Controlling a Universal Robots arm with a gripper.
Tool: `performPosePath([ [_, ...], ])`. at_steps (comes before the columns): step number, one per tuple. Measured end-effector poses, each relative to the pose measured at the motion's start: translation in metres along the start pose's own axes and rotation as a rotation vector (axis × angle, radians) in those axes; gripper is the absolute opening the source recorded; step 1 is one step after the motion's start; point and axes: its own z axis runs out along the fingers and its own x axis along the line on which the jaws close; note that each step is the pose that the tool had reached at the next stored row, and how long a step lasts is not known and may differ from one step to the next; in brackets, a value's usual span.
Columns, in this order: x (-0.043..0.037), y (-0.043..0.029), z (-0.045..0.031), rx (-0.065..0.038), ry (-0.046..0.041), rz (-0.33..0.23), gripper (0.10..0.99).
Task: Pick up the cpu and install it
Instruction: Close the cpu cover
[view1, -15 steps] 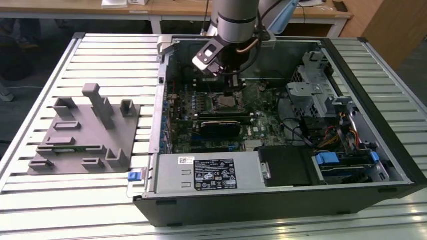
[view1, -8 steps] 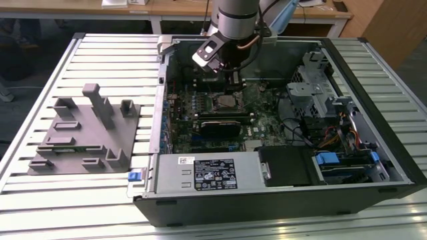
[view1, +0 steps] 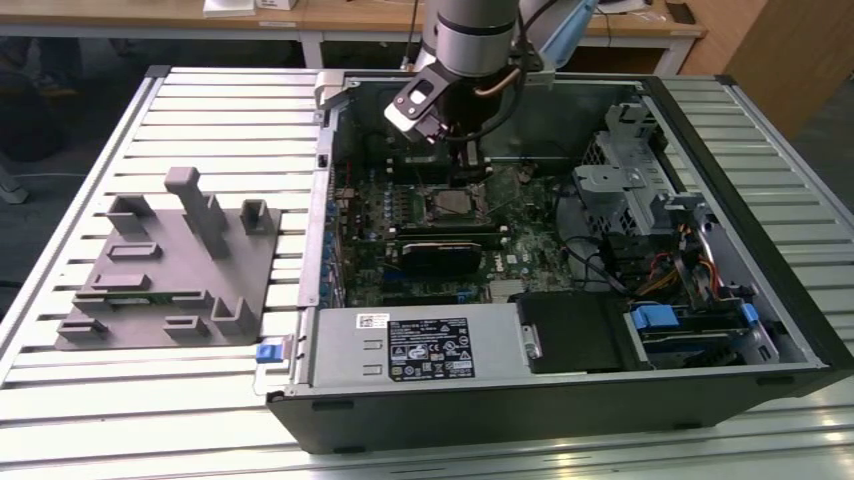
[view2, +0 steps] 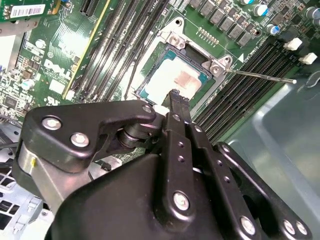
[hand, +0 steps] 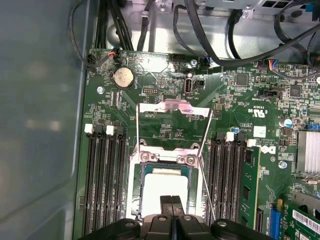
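Silver-white cpu (hand: 159, 184) lies flat inside the socket frame (hand: 160, 157), directly beneath the tips of the pincer (hand: 172, 201). Pincer is clenched: both fingertips pressed together, nothing between them, so it grasps nothing. In the first wrist view the tips sit over the cpu's top near one edge; touching or just above, cannot tell. Load plate (hand: 172, 107) is flipped back, away from the pincer, and the lever (view2: 260, 75) is swung out to one side, probably to leave the socket open for the chip. Judging by that, the cpu is seated but not clamped down. Closed tips look more like a pusher than a grip. Grey fixture (view1: 171, 270) stands well apart from the pincer, outside the computer case (view1: 561, 420).
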Motion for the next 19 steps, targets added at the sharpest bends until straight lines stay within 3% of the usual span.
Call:
performPosePath([
  [19, 0.0000, 0.0002, -0.0077, 0.000, 0.0000, 0.000, 0.106],
])
